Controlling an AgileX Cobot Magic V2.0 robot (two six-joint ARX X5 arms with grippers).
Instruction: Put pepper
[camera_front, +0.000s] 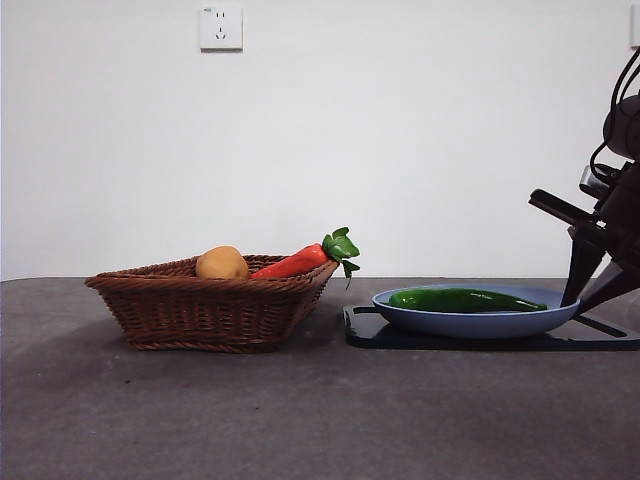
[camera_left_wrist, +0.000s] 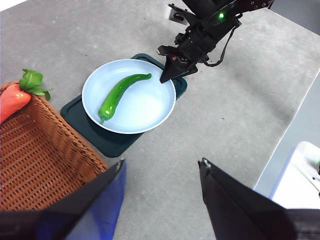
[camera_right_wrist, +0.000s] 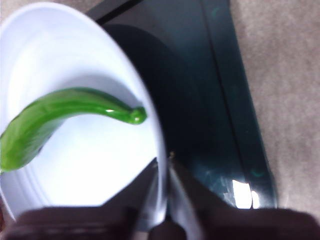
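Front view, left to right: wicker basket (camera_front: 215, 305) holding potato (camera_front: 222, 264) and carrot (camera_front: 297, 262), then pepper (camera_front: 465, 300) lying lengthwise in blue plate (camera_front: 478, 321), right gripper (camera_front: 588, 293) nearly closed at plate's rim, half-open left gripper (camera_left_wrist: 162, 170) out of view.

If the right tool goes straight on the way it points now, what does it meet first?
Probably the rim of the blue plate: the right tool, nearly shut, points at that edge. The pepper lies further in.
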